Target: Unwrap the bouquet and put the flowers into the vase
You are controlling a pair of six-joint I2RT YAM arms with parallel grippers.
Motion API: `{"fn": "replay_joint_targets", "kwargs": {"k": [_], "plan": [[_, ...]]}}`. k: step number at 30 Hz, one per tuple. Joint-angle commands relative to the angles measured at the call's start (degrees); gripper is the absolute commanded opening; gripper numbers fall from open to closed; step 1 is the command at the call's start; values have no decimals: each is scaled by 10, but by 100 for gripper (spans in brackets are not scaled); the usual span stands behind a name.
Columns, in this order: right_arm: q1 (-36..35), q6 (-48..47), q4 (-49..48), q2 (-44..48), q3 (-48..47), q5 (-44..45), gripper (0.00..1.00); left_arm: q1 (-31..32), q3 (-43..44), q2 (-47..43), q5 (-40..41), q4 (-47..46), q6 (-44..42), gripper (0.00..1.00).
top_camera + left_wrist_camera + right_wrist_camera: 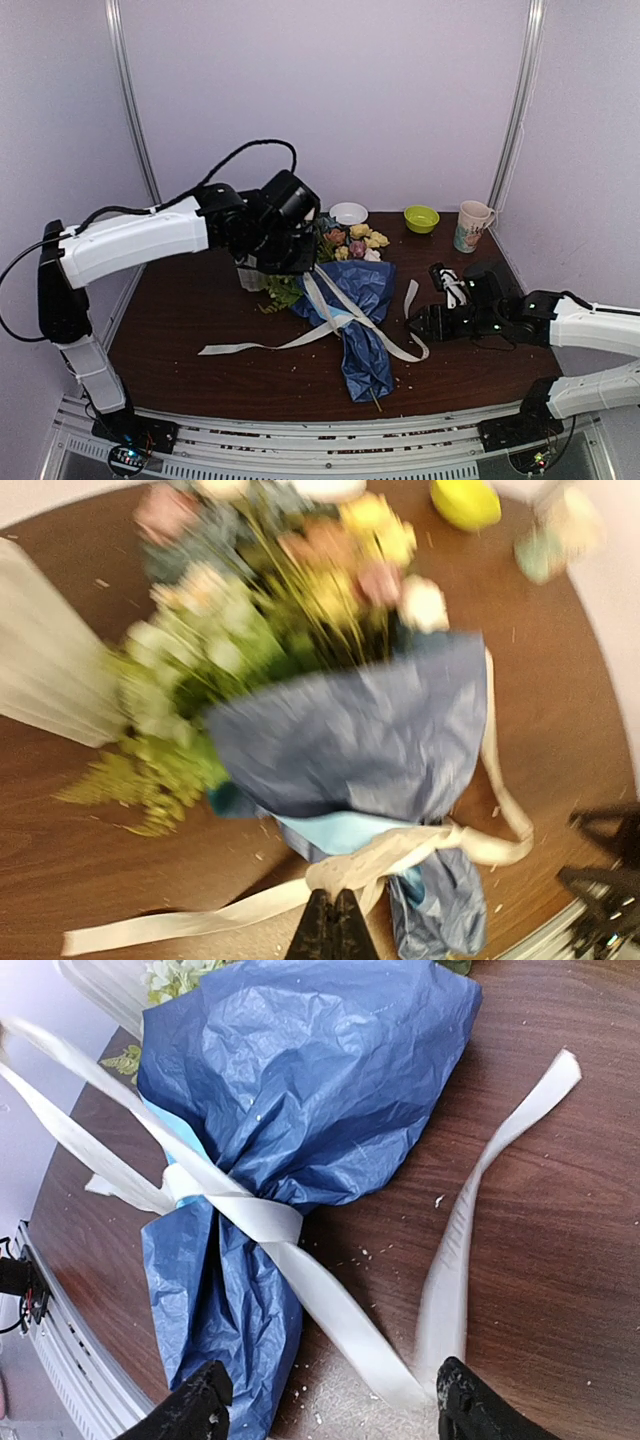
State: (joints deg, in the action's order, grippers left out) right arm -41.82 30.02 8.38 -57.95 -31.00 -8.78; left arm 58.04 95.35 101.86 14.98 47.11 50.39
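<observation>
Just ahead of the left gripper (333, 905), the bouquet (350, 730) lay on the table (560, 680) with its flowers (300, 590) pointing away. Its cream ribbon (400, 850) was pinched between the fully closed fingers. The vase (45, 665) stood off to that gripper's left, beside the blooms. The right gripper (332, 1380) hovered with jaws spread wide, holding nothing. A ribbon loop lay between its fingers, the blue wrap just beyond.

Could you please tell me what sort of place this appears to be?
Most likely a robot lab booth, not a home: plain pale wall panels on metal posts enclose a dark table, and two robot arms are bolted to a rail at its near edge.
</observation>
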Motion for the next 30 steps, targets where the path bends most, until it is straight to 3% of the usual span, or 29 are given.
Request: {"fn": "replay_joint_targets", "kwargs": {"k": [1, 7, 12, 17, 24, 30], "plan": [[-4, 13, -17, 10, -1, 34, 71, -56, 28, -90, 52, 7, 39, 0], [-4, 28, -23, 36, 4, 73, 71, -105, -30, -231, 101, -78, 103, 0], [-4, 39, -33, 75, 17, 90, 71, -119, -10, -296, 201, -85, 92, 0], [-4, 37, -38, 113, 28, 107, 71, -129, 33, -329, 279, -99, 30, 0], [-4, 42, -56, 145, 37, 117, 71, -130, 33, -372, 304, -251, -98, 0], [-4, 36, -70, 147, 34, 118, 71, -129, 111, -337, 319, -231, -146, 0]]}}
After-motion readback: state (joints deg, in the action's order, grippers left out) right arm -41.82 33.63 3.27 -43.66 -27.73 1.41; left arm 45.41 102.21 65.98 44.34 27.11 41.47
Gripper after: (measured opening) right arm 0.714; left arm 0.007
